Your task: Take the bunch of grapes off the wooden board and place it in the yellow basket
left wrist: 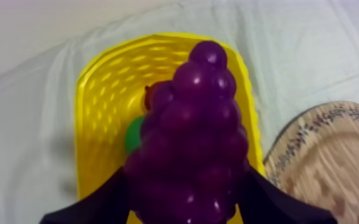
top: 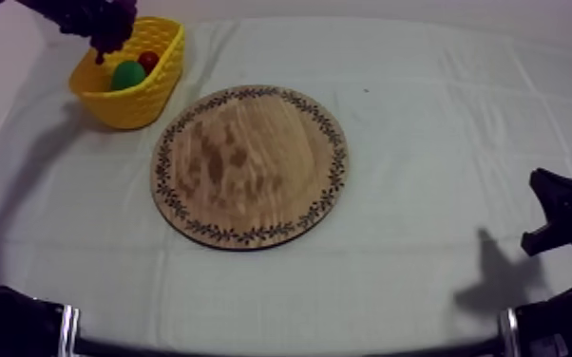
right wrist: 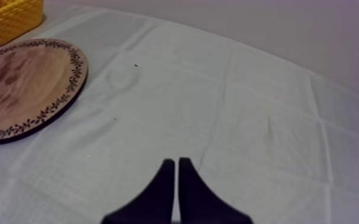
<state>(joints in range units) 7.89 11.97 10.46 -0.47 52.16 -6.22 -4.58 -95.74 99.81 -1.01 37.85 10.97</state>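
My left gripper (top: 104, 33) holds the purple bunch of grapes (left wrist: 189, 137) above the yellow basket (top: 133, 100) at the table's far left. Its two black fingers (left wrist: 101, 205) are shut on the bunch at both sides, with the basket (left wrist: 101, 95) right underneath. Inside the basket lie a green fruit (top: 127, 75) and a small red fruit (top: 148, 61); both peek out behind the grapes in the left wrist view. The round wooden board (top: 250, 166) lies bare in the middle. My right gripper (right wrist: 176, 162) rests shut over the cloth at the right, fingers together as a wedge.
The board's patterned rim (left wrist: 313, 128) lies close beside the basket. In the right wrist view the board (right wrist: 24, 83) and a corner of the basket (right wrist: 9, 21) sit far off. My right arm (top: 565, 218) stays low at the right edge.
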